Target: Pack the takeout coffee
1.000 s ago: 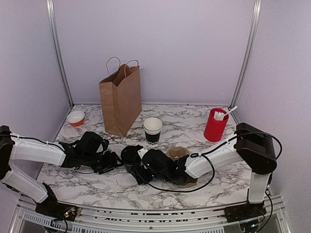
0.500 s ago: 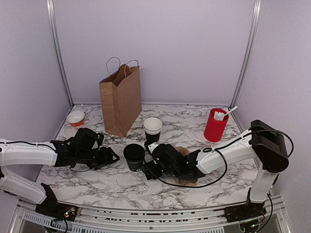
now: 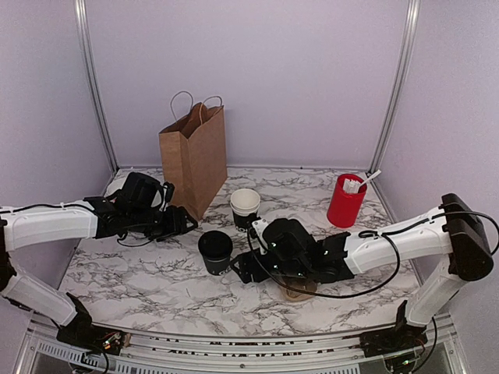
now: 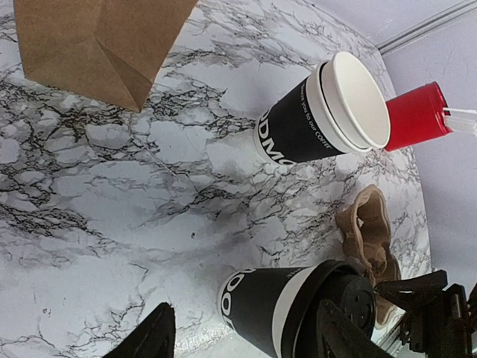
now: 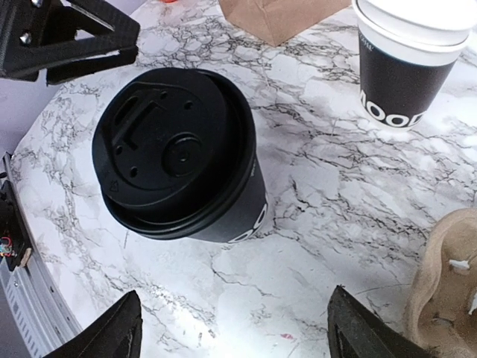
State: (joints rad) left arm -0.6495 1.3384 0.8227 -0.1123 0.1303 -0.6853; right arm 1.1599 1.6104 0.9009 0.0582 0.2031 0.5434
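Right pincer (image 3: 240, 270) spread, beside takeout coffee (image 3: 215, 248)

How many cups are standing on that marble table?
3: the lidded black cup mid-table, a lidless black cup behind it, a red cup far right. The lidless one may hide nested cups.

A: Back left?
B: Upright brown paper bag with handles (image 3: 193, 160); small white-and-orange bowl (image 3: 122, 189) left of it.
A: Further right?
B: Stack of white-rimmed black paper cups (image 3: 245, 209), then tall red cup holding white sticks (image 3: 345, 201).
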